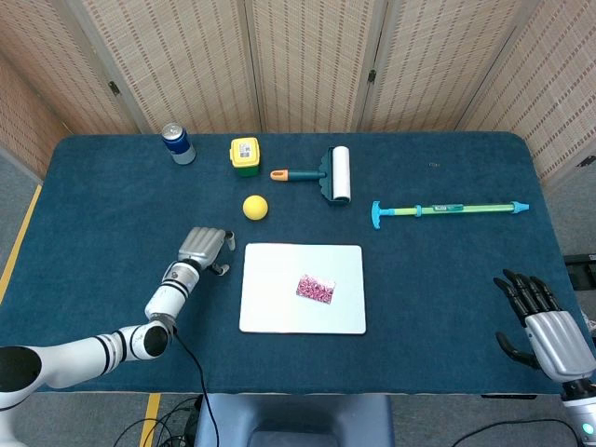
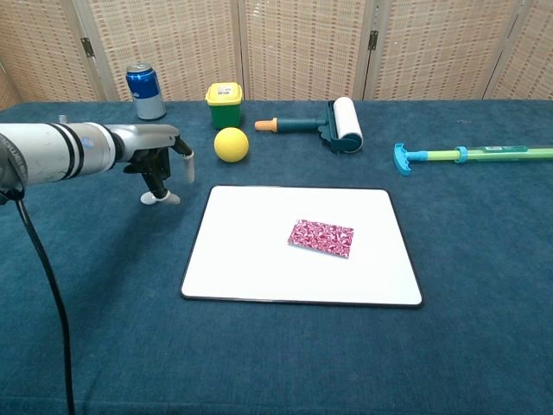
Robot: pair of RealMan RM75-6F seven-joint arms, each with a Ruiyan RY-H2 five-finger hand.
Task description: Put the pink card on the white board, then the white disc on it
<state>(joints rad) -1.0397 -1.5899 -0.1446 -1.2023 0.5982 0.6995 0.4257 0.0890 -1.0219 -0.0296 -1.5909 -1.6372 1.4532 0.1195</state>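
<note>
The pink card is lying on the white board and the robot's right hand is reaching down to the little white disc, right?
Not quite: it is the left hand, not the right, that is down at the white disc. The chest view shows this, with the fingers right at the disc beside the board. The pink card does lie on the white board. The right hand is off at the table's right edge.
</note>
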